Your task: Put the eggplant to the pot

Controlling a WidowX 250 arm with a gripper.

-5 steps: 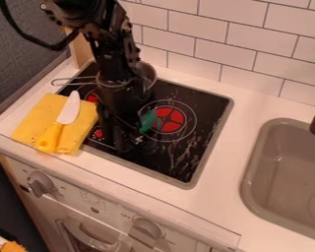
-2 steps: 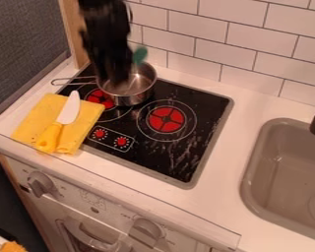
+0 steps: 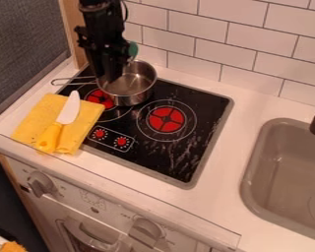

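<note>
My gripper [image 3: 110, 75] hangs over the left part of the metal pot [image 3: 128, 96], near its rim at the back left of the stove. The eggplant's green stem end [image 3: 132, 48] sticks out to the right of the gripper, above the pot's back rim. Its dark body blends with the black gripper, which holds it shut between the fingers. What I can see of the pot's inside is bare metal, and its wire handle points left.
A knife [image 3: 69, 109] with a yellow handle lies on a folded yellow cloth [image 3: 30, 118] left of the stove [image 3: 198, 123]. The grey sink [image 3: 285, 167] and its black faucet are at the right. A tiled wall [image 3: 245, 44] stands behind.
The arm has drawn back and up from the middle of the stove to over the pot, and the green stem end travelled with it. The pot has come into clear sight and stayed in place.
</note>
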